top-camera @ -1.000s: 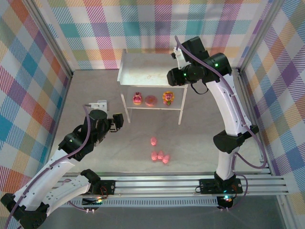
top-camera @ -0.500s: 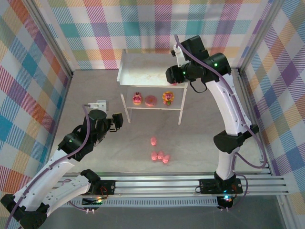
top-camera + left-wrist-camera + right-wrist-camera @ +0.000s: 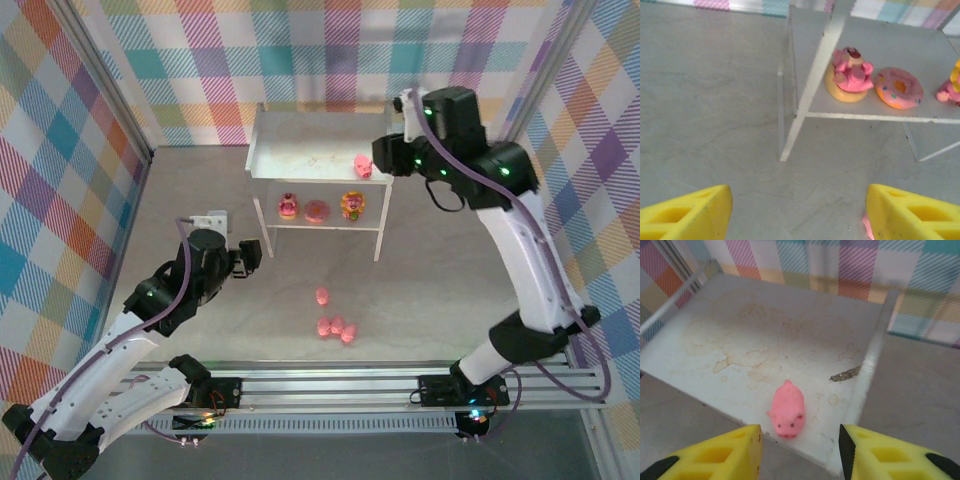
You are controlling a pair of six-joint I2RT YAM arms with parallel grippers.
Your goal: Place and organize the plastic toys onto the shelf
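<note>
The white shelf [image 3: 300, 140] stands at the back centre. One pink pig [image 3: 364, 165] lies on its top tier near the front right corner, also the pig [image 3: 788, 410] in the right wrist view. My right gripper [image 3: 800, 450] hangs part open above and just to the right of it, its fingers [image 3: 730, 452] clear of the pig. The lower tier holds a pink-red figure [image 3: 288, 207], a donut [image 3: 317, 210] and a yellow-orange-red figure [image 3: 352, 206]. Several pigs [image 3: 336, 326] lie on the floor. My left gripper [image 3: 799, 215] is open and empty, well above the floor left of the shelf.
A thin white shelf leg [image 3: 790, 135] stands ahead of the left gripper. The checked walls and metal frame posts [image 3: 115, 90] close the area in. The rail [image 3: 400, 385] with the arm bases runs along the near edge.
The right arm has drawn back to the right off the shelf top, and the pig now lies uncovered on the top tier. The left arm has stayed still.
</note>
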